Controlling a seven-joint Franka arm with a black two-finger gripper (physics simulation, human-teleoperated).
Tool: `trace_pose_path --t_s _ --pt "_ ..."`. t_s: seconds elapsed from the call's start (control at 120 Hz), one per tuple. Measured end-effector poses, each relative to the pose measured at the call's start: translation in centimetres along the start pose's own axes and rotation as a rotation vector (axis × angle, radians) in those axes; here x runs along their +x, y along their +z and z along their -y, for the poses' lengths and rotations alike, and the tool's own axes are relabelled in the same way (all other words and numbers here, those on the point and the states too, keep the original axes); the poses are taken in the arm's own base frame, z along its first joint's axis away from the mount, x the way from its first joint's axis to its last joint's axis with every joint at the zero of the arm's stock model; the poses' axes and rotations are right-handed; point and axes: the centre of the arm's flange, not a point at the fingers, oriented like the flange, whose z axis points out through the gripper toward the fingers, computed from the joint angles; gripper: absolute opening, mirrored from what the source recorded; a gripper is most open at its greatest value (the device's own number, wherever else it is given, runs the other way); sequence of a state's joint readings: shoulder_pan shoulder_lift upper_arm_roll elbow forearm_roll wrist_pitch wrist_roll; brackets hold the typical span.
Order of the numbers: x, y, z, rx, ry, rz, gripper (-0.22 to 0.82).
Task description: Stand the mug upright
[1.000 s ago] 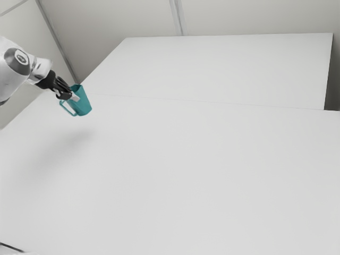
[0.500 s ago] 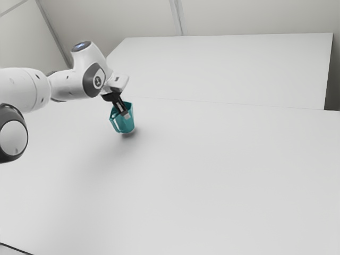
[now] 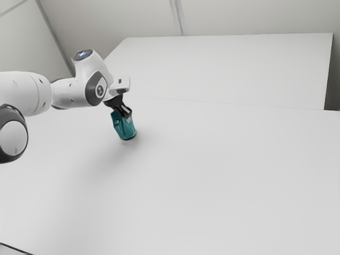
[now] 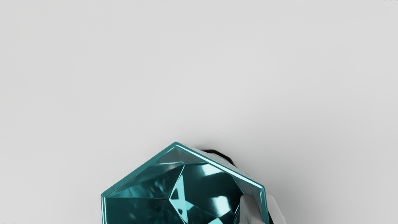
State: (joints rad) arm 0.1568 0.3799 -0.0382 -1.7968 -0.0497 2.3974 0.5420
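The teal faceted mug (image 3: pixel 124 128) is at the table's left part in the exterior view, its open end up toward the hand and its base down, leaning slightly. My gripper (image 3: pixel 127 113) holds it at the rim from above. In the wrist view the mug (image 4: pixel 146 183) shows its angular opening and shiny inside, and my gripper (image 4: pixel 265 207) is shut on its wall, one finger inside and the other outside. Whether the base touches the table cannot be told.
The wide white table (image 3: pixel 223 175) extends toward the exterior view's right, with a faint seam across it. Pale walls stand behind. A dark thin line shows at the exterior view's lower left corner.
Since the first picture, my gripper has carried the mug toward the exterior view's right and down to near the tabletop. Over the last half second the mug has sunk slightly and its lean has changed.
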Motion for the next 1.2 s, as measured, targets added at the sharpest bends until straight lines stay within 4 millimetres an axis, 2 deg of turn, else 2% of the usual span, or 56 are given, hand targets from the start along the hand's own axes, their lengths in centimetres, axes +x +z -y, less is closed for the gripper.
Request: trace_pose_path --t_s 0.125,0.242,0.325,0.5,0.567,0.733,0.808,0.875,1.008,1.2 --pt "0.0 0.5 0.0 -0.003 -0.056 0.005 -0.16" --pt "0.0 0.4 0.0 -0.008 -0.098 0.009 0.10" --pt "0.2 -0.5 0.0 -0.006 -0.121 0.002 0.26" --pt "0.5 -3.4 0.0 0.005 -0.161 -0.028 0.46" --pt "0.5 -5.8 -0.1 0.007 -0.173 -0.035 0.50" --pt "-0.8 -15.6 -0.3 0.007 -0.196 -0.017 0.55" --pt "-0.7 -19.6 0.4 0.008 -0.201 0.003 0.57" --pt "-0.3 -22.6 0.2 0.020 -0.185 0.028 0.58" --pt "-0.2 -25.9 -0.4 0.020 -0.168 0.078 0.59" --pt "-1.4 -28.2 -0.7 0.001 -0.162 0.142 0.60"
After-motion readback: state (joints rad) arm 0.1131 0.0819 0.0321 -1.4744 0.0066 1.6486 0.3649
